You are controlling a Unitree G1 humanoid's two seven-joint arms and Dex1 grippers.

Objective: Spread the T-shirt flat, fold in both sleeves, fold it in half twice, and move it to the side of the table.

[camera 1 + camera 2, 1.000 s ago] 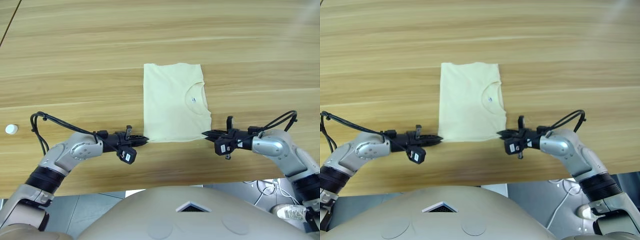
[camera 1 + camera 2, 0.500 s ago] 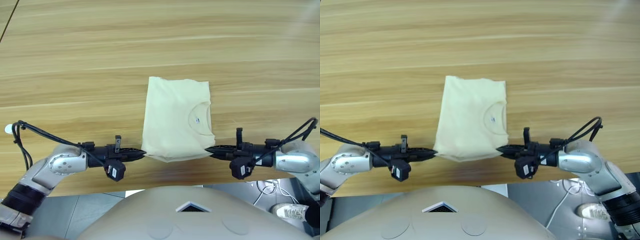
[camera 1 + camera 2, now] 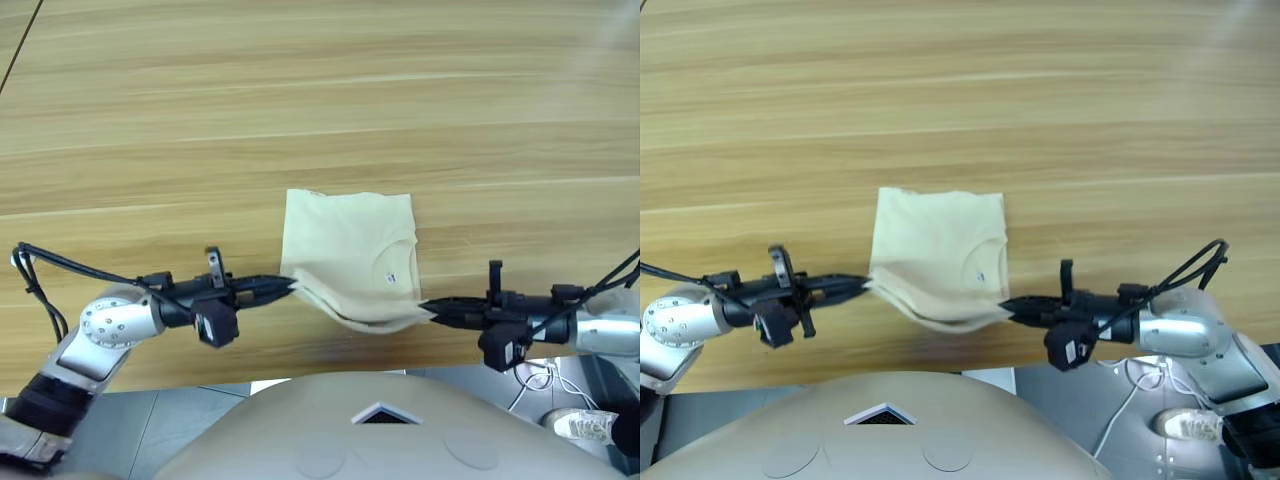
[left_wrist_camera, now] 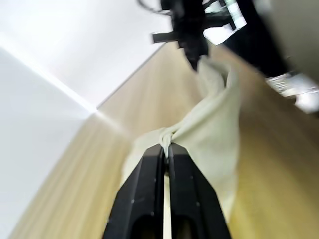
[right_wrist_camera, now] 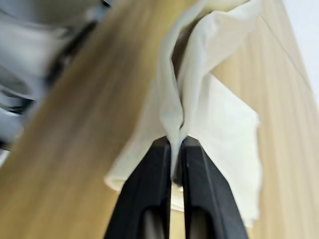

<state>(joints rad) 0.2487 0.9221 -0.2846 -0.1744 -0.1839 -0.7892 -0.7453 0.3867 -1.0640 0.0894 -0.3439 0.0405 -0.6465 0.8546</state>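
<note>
The pale yellow T-shirt [image 3: 350,250], sleeves folded in, lies near the table's front edge with its collar side up. Its near end is lifted off the wood and sags between the two grippers. My left gripper [image 3: 292,286] is shut on the shirt's near left corner; my right gripper [image 3: 428,309] is shut on the near right corner. In the left wrist view the black fingers [image 4: 149,169] pinch bunched cloth [image 4: 209,129], with the other gripper [image 4: 192,37] farther off. The right wrist view shows its fingers [image 5: 192,164] clamped on a fold of cloth [image 5: 219,114].
The wooden table [image 3: 320,90] stretches wide and bare beyond the shirt and to both sides. Its front edge [image 3: 150,385] runs just under my arms. Cables and floor [image 3: 540,380] lie below the edge at the right.
Both grippers have lifted the shirt's near edge off the table and drawn the shirt toward me; the left one rose further than the right. The shirt's visible length has shrunk as its near end folds over.
</note>
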